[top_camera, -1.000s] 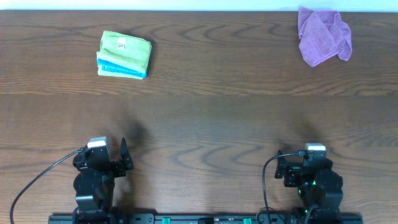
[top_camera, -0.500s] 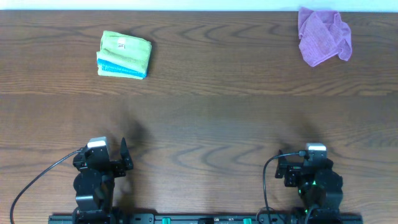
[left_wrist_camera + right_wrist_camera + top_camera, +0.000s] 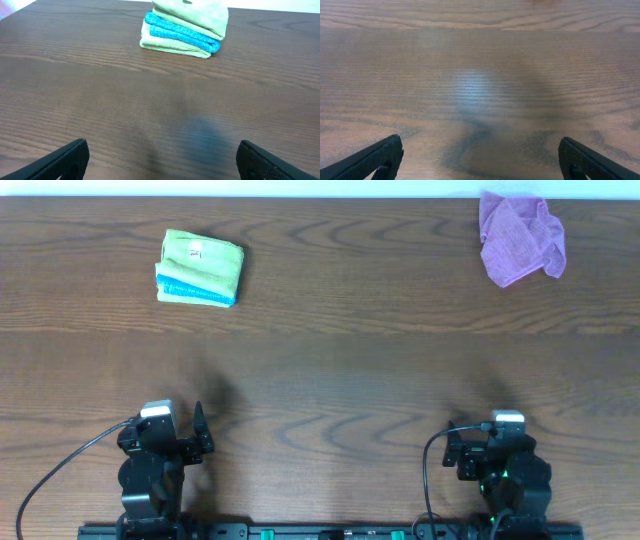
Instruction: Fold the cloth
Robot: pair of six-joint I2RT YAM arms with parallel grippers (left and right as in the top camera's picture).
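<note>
The table (image 3: 330,370) carries three cloths, all near its far edge. The cloth (image 3: 200,258) lies at the far left. A second cloth (image 3: 190,288) is sandwiched between the upper and lower layers of the cloth, with one edge exposed on the near side. A third cloth (image 3: 520,238) lies at the far right, well apart from the other two.

The left gripper (image 3: 160,160) sits at the near edge on the left, with the stack well ahead of it and slightly to its right. The right gripper (image 3: 480,160) sits at the near edge on the right, with the third cloth far ahead of it.
</note>
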